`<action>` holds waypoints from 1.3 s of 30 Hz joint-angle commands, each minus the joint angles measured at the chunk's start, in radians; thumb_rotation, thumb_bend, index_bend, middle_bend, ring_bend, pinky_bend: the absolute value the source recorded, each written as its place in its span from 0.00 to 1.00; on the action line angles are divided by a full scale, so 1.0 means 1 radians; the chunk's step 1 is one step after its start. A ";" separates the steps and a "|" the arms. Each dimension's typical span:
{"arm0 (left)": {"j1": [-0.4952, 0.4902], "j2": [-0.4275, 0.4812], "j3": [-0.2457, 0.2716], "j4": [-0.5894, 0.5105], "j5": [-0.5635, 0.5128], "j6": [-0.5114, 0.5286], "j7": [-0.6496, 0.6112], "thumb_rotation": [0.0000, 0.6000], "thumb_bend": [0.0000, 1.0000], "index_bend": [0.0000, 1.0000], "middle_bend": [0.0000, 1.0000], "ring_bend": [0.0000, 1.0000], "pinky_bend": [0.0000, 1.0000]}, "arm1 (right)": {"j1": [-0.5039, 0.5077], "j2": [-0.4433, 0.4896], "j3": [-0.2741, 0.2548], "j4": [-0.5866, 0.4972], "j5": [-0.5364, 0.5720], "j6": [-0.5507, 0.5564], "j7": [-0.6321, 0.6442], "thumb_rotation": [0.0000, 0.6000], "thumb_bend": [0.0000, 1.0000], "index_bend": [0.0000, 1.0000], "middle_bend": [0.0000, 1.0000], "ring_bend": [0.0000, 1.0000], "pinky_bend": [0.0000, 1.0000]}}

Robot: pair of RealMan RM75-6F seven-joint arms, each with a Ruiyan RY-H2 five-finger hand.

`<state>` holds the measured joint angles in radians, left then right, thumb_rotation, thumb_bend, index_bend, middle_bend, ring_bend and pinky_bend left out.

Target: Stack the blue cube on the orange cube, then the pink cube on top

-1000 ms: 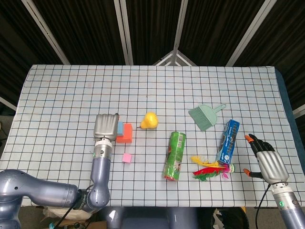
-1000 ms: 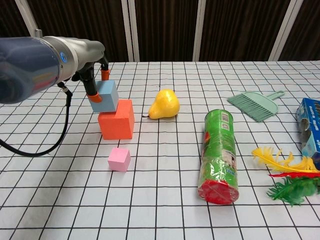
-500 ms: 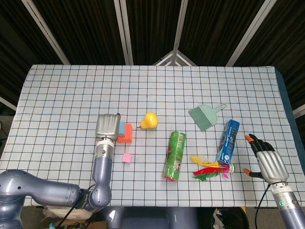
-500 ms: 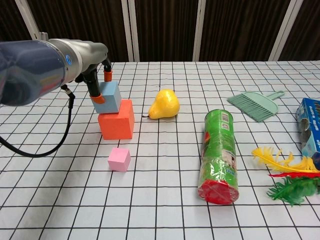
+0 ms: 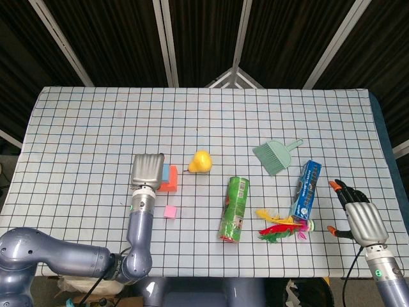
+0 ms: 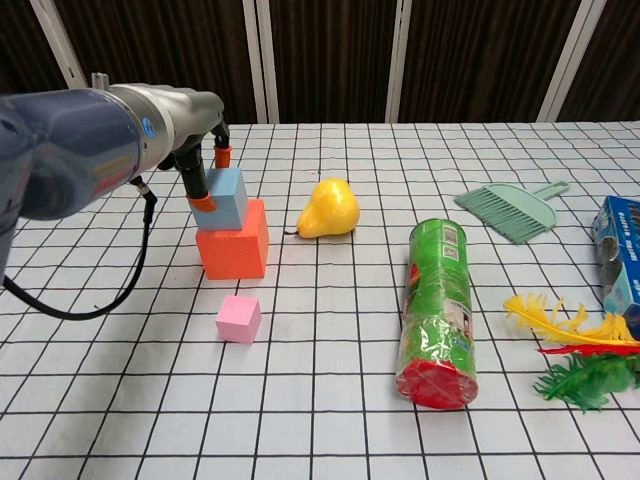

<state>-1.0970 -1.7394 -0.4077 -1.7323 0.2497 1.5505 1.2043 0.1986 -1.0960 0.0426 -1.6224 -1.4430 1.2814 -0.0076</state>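
At the left, the left hand (image 6: 205,175) grips the one blue cube (image 6: 227,197), which sits on the one orange cube (image 6: 234,241); the single pink cube (image 6: 239,319) lies on the checked table (image 6: 330,420) just nearer. Rightward come one yellow pear (image 6: 329,209), one green can (image 6: 436,312) on its side, one green brush (image 6: 510,209), one blue box (image 5: 306,189) and a bunch of feathers (image 6: 575,352). At the far right the right hand (image 5: 358,216) rests empty, fingers apart.

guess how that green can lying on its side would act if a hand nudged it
The green can is a cylinder lying on its side, so a sideways nudge would probably roll it. Pushed end-on at its red end, it would likelier slide. Its wrapper looks glossy, maybe slippery.
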 commanded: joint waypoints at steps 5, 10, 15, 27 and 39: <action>-0.002 -0.007 0.004 0.003 0.001 -0.002 0.006 1.00 0.32 0.41 0.91 0.80 0.74 | 0.001 0.000 -0.001 0.000 -0.003 -0.002 0.002 1.00 0.19 0.06 0.09 0.16 0.19; -0.003 -0.007 0.002 0.000 0.003 0.001 0.008 1.00 0.29 0.33 0.91 0.80 0.73 | 0.001 0.001 -0.001 -0.001 -0.002 -0.003 0.006 1.00 0.19 0.06 0.09 0.16 0.19; -0.003 -0.006 0.001 -0.003 0.000 0.002 0.015 1.00 0.27 0.21 0.91 0.79 0.73 | 0.000 0.004 -0.002 -0.003 -0.002 -0.003 0.011 1.00 0.19 0.06 0.09 0.16 0.19; 0.034 0.094 -0.015 -0.187 0.045 0.040 -0.007 1.00 0.27 0.16 0.90 0.78 0.73 | -0.004 0.011 -0.002 -0.011 -0.003 0.003 0.012 1.00 0.19 0.06 0.09 0.16 0.19; 0.187 0.376 0.029 -0.624 0.125 0.098 -0.094 1.00 0.27 0.26 0.90 0.78 0.73 | -0.006 0.011 -0.003 -0.025 -0.007 0.010 -0.005 1.00 0.19 0.06 0.09 0.16 0.19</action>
<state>-0.9462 -1.4104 -0.4065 -2.3091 0.3621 1.6510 1.1346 0.1922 -1.0847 0.0393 -1.6464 -1.4501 1.2912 -0.0106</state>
